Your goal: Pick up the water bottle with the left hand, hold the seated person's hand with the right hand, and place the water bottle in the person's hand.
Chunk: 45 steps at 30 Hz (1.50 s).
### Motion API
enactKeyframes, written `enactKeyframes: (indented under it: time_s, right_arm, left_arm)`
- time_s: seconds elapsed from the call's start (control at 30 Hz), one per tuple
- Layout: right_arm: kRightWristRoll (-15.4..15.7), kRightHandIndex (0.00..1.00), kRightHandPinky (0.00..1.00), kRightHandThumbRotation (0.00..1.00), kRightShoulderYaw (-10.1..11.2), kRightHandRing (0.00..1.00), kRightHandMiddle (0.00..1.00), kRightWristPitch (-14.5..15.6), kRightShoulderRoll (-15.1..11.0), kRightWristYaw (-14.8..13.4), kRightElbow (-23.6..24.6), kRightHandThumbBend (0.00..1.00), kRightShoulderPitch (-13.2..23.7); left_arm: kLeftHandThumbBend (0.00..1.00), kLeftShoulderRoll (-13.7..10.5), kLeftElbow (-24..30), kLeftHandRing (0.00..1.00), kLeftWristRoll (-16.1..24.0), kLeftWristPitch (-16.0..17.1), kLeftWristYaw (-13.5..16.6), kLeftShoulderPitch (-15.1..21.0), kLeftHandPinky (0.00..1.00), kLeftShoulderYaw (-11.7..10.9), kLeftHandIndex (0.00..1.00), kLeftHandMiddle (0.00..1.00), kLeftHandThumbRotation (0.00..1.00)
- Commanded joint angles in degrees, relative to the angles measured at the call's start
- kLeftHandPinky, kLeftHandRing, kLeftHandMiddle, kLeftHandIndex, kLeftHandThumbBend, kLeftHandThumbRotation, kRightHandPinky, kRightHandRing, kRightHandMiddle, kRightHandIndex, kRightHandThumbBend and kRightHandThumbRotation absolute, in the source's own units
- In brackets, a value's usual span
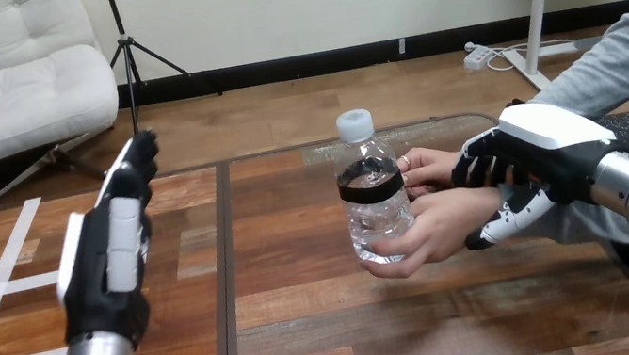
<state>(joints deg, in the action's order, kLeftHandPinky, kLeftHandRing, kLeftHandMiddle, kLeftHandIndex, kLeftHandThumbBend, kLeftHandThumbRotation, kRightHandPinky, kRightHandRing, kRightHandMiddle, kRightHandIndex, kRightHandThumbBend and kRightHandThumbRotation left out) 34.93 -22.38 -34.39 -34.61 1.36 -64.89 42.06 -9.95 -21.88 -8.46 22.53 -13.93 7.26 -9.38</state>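
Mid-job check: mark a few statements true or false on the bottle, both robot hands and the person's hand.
The person's hand holds the bottle. True.
The left hand grips the bottle. False: it is open and apart from the bottle, off to its left.
The right hand curls round the person's wrist. True.
The bottle lies on its side. False: it is upright, with the cap on top.
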Motion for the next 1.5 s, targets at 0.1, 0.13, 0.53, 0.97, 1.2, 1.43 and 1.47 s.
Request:
enactKeyframes:
  time_s: [0.1, 0.13, 0.53, 0.97, 1.2, 1.43, 1.47]
  right_arm:
    - [-0.1, 0.75, 0.56, 0.52, 0.6, 0.70, 0.73, -0.4, -1.1, -1.1, 3.1, 0.92, 2.3]
    - [-0.1, 0.75, 0.57, 0.54, 0.6, 0.70, 0.74, -0.4, -1.1, -1.1, 3.1, 0.93, 2.3]
    - [-0.9, 0.79, 0.59, 0.66, 1.3, 0.73, 0.77, -0.6, -1.1, -1.4, 3.6, 0.98, 1.7]
    - [-5.8, 0.78, 0.63, 0.74, 4.3, 0.74, 0.78, -2.0, -0.9, 0.2, 5.5, 1.00, -0.6]
    - [-10.5, 0.78, 0.66, 0.79, 6.9, 0.75, 0.78, -2.8, -0.2, 2.1, 7.2, 0.99, -2.9]
    - [-18.6, 0.79, 0.71, 0.87, 11.0, 0.78, 0.79, -4.1, 1.6, 5.9, 9.4, 0.97, -5.9]
    - [-20.3, 0.79, 0.72, 0.88, 11.8, 0.78, 0.79, -4.7, 2.2, 6.6, 9.4, 0.96, -6.5]
  left_arm:
    - [0.94, -0.9, 3.6, 0.95, -0.6, 0.5, -0.1, 1.0, 1.00, -0.7, 0.90, 0.94, 1.00]
    - [0.94, -0.9, 3.7, 0.94, -0.5, 0.4, 0.0, 0.9, 1.00, -0.7, 0.90, 0.94, 1.00]
    - [0.91, -1.1, 4.2, 0.92, -0.3, 0.5, 0.1, -0.4, 1.00, -1.0, 0.89, 0.93, 1.00]
    - [0.90, -0.7, 7.5, 0.90, -0.2, -0.4, 0.5, -2.8, 0.98, -0.8, 0.88, 0.92, 1.00]
    - [0.90, -0.5, 9.0, 0.90, 0.1, -0.5, 0.9, -4.2, 0.98, -0.8, 0.87, 0.91, 1.00]
    - [0.88, -0.4, 11.1, 0.90, 0.2, -0.8, 1.5, -5.8, 0.96, -0.7, 0.87, 0.90, 1.00]
    - [0.88, -0.3, 11.4, 0.90, -0.1, -0.9, 1.4, -6.0, 0.96, -0.7, 0.87, 0.90, 1.00]
